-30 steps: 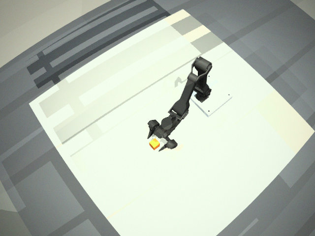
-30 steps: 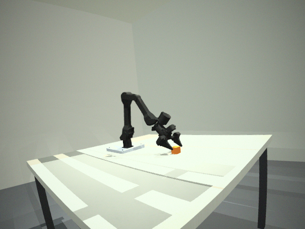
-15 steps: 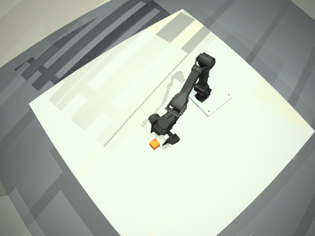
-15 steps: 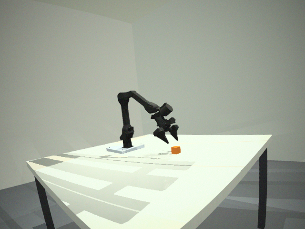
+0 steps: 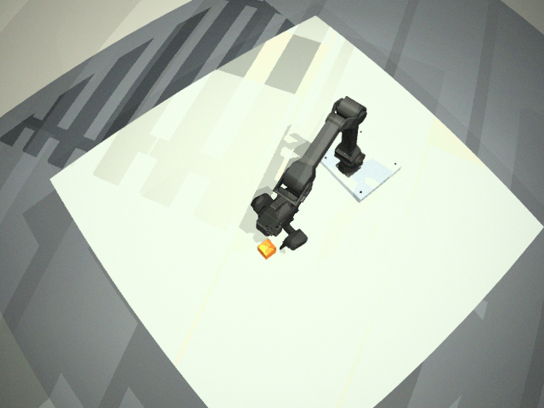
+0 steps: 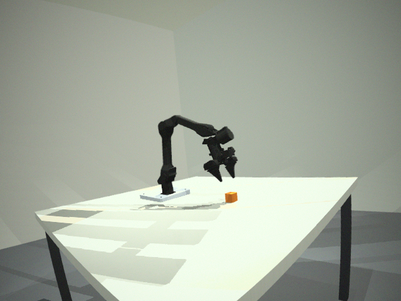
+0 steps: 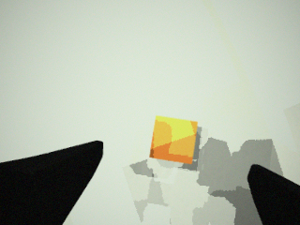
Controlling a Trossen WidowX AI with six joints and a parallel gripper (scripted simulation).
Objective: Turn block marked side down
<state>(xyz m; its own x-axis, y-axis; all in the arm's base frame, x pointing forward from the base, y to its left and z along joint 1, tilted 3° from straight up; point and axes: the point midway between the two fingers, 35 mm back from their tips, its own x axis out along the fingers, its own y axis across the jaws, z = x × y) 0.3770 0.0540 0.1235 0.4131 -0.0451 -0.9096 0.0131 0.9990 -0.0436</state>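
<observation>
The orange block (image 5: 266, 248) (image 6: 230, 197) (image 7: 173, 140) rests flat on the pale table (image 5: 307, 329) (image 6: 259, 226). Its upper face shows yellow and orange patches of light and shade. A small dark spot shows at its lower left corner in the wrist view; I cannot tell whether it belongs to the mark. My gripper (image 6: 227, 179) (image 7: 175, 160) is open and empty, fingers pointing down. In the exterior view it hangs clearly above the block. In the wrist view the block lies between the two spread fingers, below them. In the top view one fingertip is hidden behind the gripper body.
The arm's pale base plate (image 5: 380, 173) (image 6: 160, 198) is bolted to the table behind the gripper. Grey shadows of the arm and striped window-like light cross the table. Shadows fall beside the block in the wrist view.
</observation>
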